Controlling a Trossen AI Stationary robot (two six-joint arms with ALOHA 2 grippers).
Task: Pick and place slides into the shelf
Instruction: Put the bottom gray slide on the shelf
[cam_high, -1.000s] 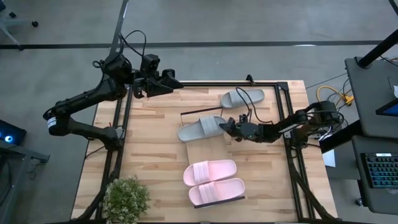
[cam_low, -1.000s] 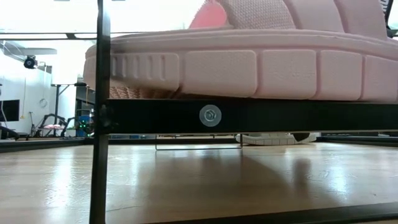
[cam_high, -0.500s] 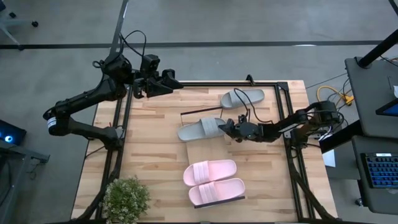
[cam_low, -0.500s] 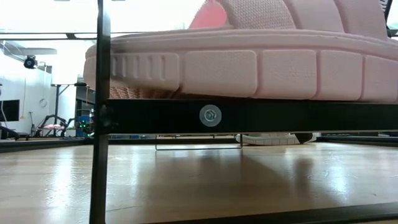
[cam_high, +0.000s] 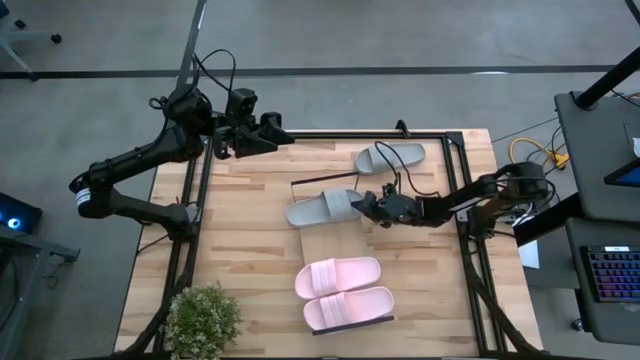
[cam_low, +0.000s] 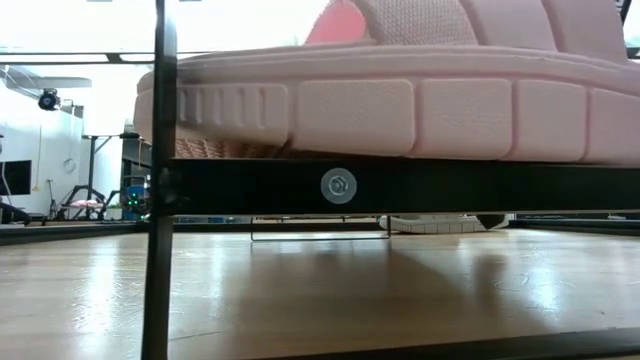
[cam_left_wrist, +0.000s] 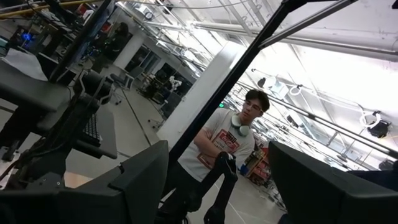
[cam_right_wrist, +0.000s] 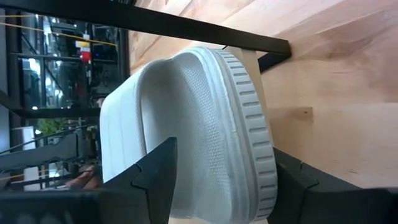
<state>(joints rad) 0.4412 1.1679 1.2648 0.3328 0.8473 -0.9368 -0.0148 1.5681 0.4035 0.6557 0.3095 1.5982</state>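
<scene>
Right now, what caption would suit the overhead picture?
Right gripper at a grey slide on the shelf, pink pair placed, second grey slide waiting, left gripper idle.

Two pale pink slides (cam_high: 345, 292) are seen side by side; ribbed sole edge noted. Two grey slides (cam_high: 323, 207), strap textured, sole edge ribbed. Shelf (cam_high: 335, 245) light wood, black wire frame. Worktop (cam_high: 240, 260) pale planks. Plant (cam_high: 203, 318) green.

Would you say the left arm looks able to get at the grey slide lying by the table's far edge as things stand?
Probably yes. The left hand is raised at the far left corner, open, and bare table lies between it and that grey slide. The right hand is busy at the other grey slide.
</scene>
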